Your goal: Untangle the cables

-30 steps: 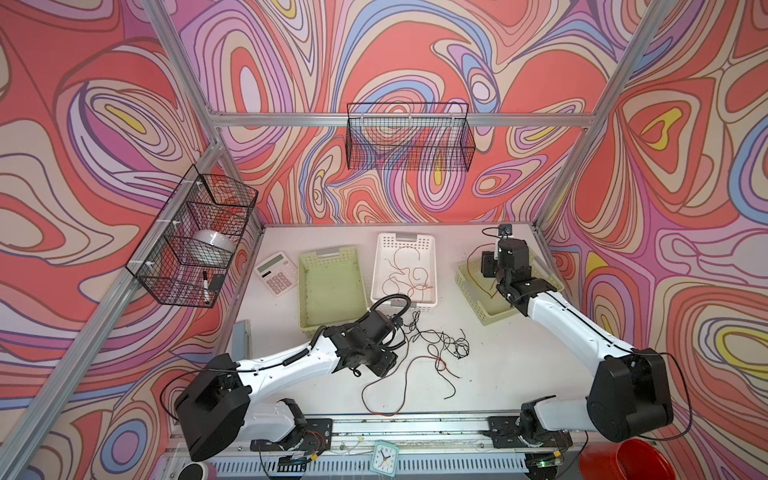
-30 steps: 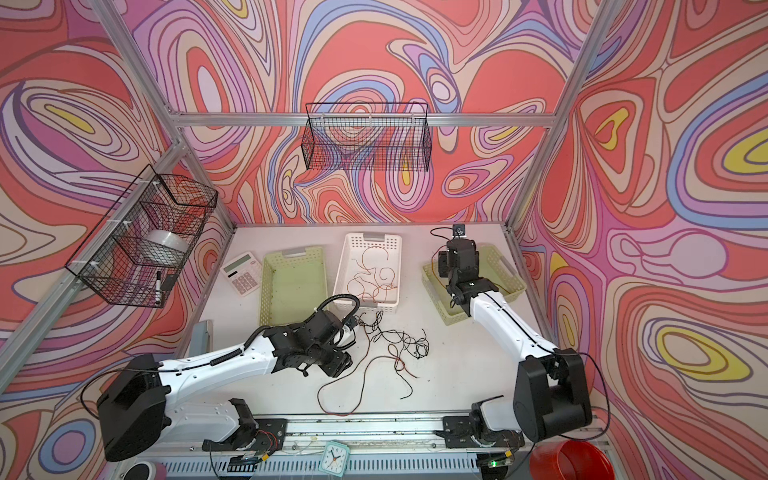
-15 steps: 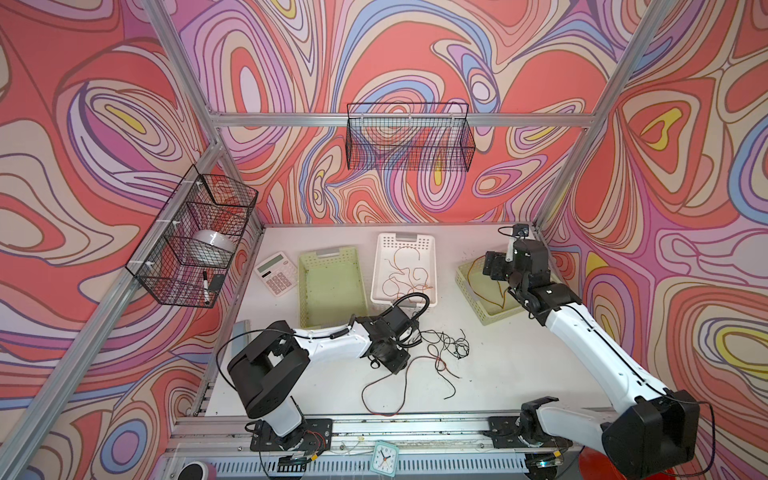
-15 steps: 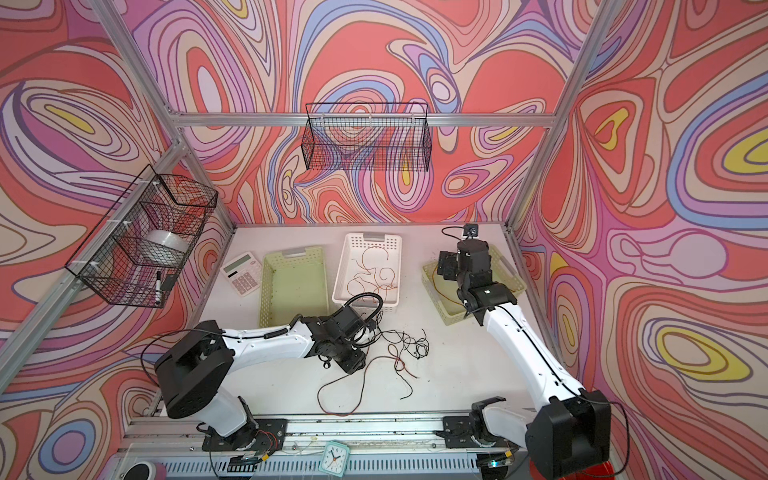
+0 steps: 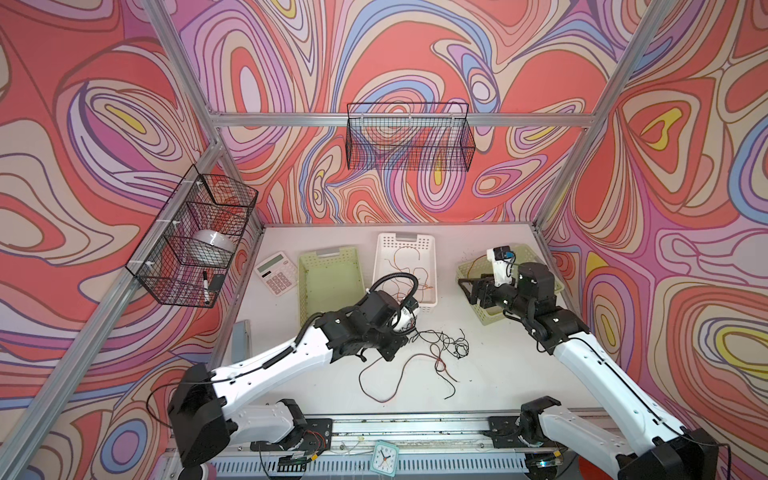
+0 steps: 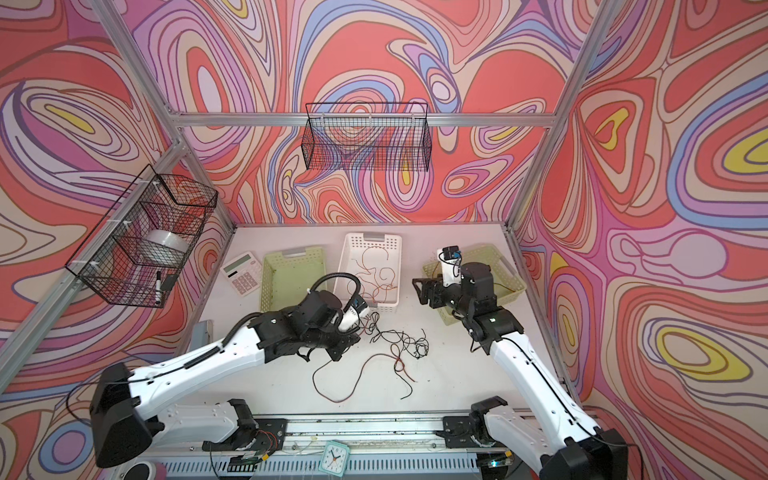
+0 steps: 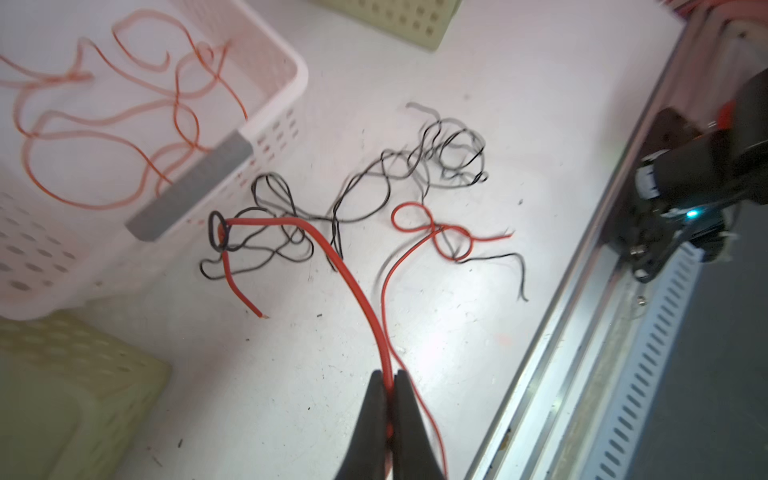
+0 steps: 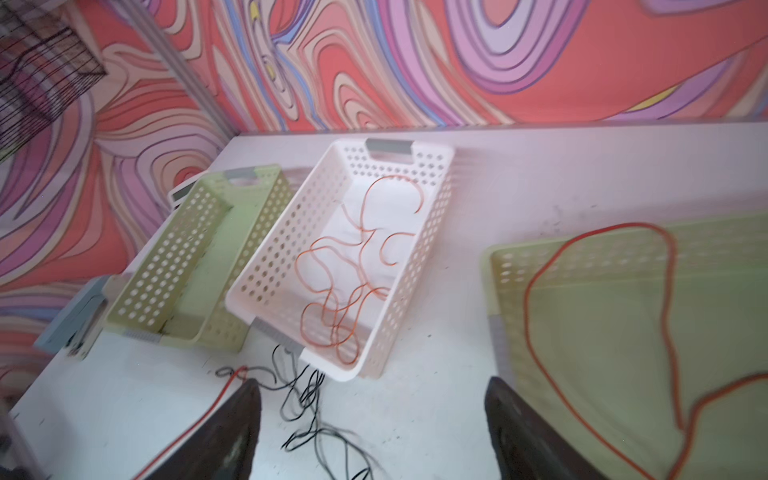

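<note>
red cable pinched between the left end effector tips.

Swirling red, pink, purple, blue and yellow bands cover the walls; the desk is white, the hole-dotted basket white with orange cables, the other baskets pale green, and the loose cables black and red.

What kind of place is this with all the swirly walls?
Most likely a robot practice booth in a lab. Two white robot arms sit on a metal rail beside a white table, aluminium bars frame the swirly walls, and baskets and loose cables are laid out.
</note>
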Robot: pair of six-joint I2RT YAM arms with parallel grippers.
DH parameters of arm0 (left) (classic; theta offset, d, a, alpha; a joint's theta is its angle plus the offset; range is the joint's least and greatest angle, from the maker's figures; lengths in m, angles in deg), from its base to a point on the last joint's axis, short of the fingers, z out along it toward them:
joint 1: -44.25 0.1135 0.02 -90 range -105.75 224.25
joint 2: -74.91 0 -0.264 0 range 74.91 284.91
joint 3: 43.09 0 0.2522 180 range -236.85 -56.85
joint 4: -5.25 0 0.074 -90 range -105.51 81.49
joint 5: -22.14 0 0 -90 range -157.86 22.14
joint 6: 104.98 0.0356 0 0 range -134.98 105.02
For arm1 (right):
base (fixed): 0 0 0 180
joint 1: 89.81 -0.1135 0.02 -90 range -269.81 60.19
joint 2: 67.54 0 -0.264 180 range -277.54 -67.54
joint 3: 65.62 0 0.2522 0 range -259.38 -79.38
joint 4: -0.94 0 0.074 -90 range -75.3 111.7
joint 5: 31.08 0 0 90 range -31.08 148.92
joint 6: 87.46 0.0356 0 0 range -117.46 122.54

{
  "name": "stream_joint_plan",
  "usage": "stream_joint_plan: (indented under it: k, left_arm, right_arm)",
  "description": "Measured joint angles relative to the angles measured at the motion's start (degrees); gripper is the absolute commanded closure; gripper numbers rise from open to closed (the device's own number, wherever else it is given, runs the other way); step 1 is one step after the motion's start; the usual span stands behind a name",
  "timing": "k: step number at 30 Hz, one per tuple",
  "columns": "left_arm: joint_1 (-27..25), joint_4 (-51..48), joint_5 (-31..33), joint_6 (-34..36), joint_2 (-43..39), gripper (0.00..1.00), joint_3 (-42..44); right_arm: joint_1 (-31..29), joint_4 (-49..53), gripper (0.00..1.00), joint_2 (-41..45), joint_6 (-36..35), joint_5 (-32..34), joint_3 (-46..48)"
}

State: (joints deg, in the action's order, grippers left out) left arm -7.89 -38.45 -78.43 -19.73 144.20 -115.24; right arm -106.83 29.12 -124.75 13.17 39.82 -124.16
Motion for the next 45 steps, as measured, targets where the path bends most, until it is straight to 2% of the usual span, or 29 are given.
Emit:
stream_joint_plan:
  k: [6, 11, 16, 26, 31, 36, 40, 45]
  left_arm:
    - [0.0, -5.1, -2.3, 4.1, -0.7, 1.00, -10.4]
    - [0.0, -9.7, -4.1, 7.8, 2.4, 1.00, -17.6]
    - [0.2, -11.9, -4.4, 10.3, 3.9, 1.00, -21.7]
    - [3.8, -14.6, 0.3, 13.2, 1.9, 1.00, -30.1]
    - [5.4, -14.4, 2.6, 14.1, -2.0, 1.00, -31.2]
    - [5.7, -13.8, 3.1, 14.6, -3.2, 1.00, -33.1]
    - [5.7, -12.4, 2.8, 14.6, -2.8, 1.00, -34.7]
    - [5.7, -11.4, 2.7, 14.6, -2.3, 1.00, -37.1]
  right_arm:
    - [-10.9, -7.1, 0.11, -1.9, -0.5, -6.6, 1.3]
    - [-13.4, -15.8, 0.11, -4.3, 1.0, -7.8, 3.2]
    - [-14.4, -21.7, 0.15, -8.3, 4.0, -7.3, 4.7]
    - [-15.8, -8.4, 0.26, -8.3, 5.8, 2.0, 5.0]
    - [-20.7, -3.2, 0.27, -9.0, 9.1, 6.9, 5.0]
    - [-27.9, -4.8, 0.28, -17.3, 12.1, 10.2, 5.0]
    - [-30.2, -7.8, 0.38, -23.9, 14.6, 12.6, 5.0]
    - [-30.2, -9.8, 0.60, -27.5, 16.3, 17.0, 5.0]
